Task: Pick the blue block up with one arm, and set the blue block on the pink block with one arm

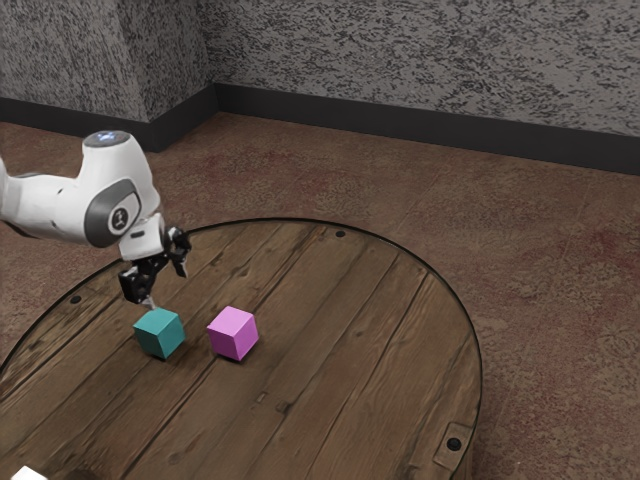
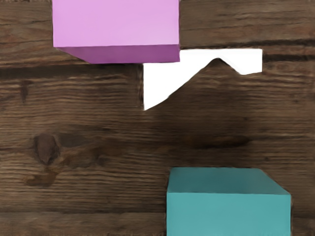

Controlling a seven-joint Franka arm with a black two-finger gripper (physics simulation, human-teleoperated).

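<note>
Soft overhead light: pink block point(image 1: 233, 333) top brighter than sides, faint shadow beneath. Wall point(image 1: 100, 50) dimmer at 10 o'clock. Wrist view: blank white patch point(image 2: 167, 78) beside block.

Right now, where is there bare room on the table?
Bare: the table from the pink block out to the exterior view's right rim. Crowded: the narrow gap between it and the blue block, where the jaws hang just above.

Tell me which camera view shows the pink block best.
The exterior view: the pink block shows whole there, three faces visible, on the wooden table beside the teal block, apart from it. The wrist view cuts it off at the picture's edge, leaving the top face and one side.
</note>
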